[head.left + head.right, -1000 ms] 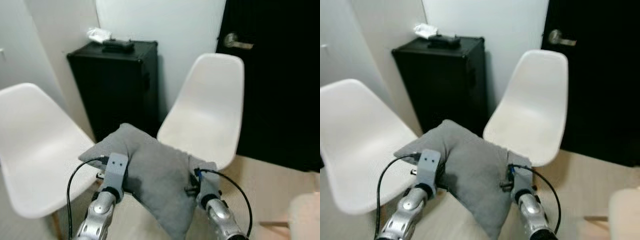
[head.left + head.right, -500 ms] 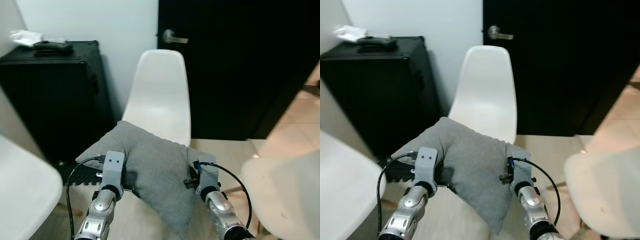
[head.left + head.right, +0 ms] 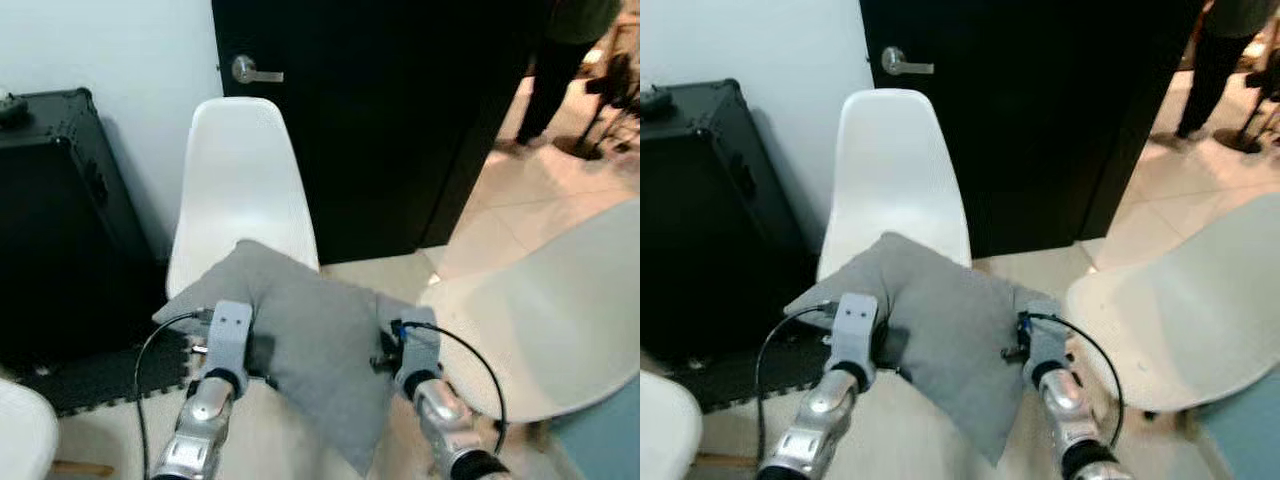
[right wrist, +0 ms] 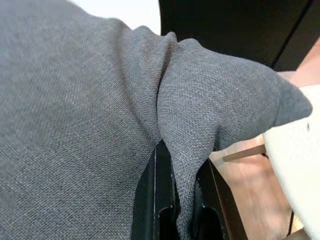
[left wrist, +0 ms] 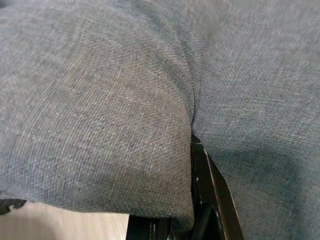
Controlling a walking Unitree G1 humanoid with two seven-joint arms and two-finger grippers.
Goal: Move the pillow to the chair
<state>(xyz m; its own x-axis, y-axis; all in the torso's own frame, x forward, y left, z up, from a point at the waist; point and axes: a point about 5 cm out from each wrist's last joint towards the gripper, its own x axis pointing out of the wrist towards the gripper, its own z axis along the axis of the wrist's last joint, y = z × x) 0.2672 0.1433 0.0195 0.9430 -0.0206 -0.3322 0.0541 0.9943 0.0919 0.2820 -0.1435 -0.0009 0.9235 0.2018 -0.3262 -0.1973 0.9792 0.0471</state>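
Two grippers: both clamp the grey pillow, held in the air at lower centre of the head view.
Just changed: the whole view has swung to the right since a second ago, so the camera turned, not the furniture. The black case slid from upper centre to the left edge, and a second white seat came in at right.
Meaning for the task: carry phase, I'd say; the pillow sits between the arms exactly as before, not yet set down.
Left gripper: fingers pinched into a fold of the pillow's left side, fabric bulging over them.
White chair behind: upper centre-left, seat partly hidden by the pillow, close against the case.
Dark door: right behind that chair.
Right gripper: narrow, fabric squeezed between the fingers at the pillow's right corner.
White chair at right: its seat edge lies just beside the right arm, a likely drop spot.
Open room: pale floor opens at upper right, where a person stands in the far corner.
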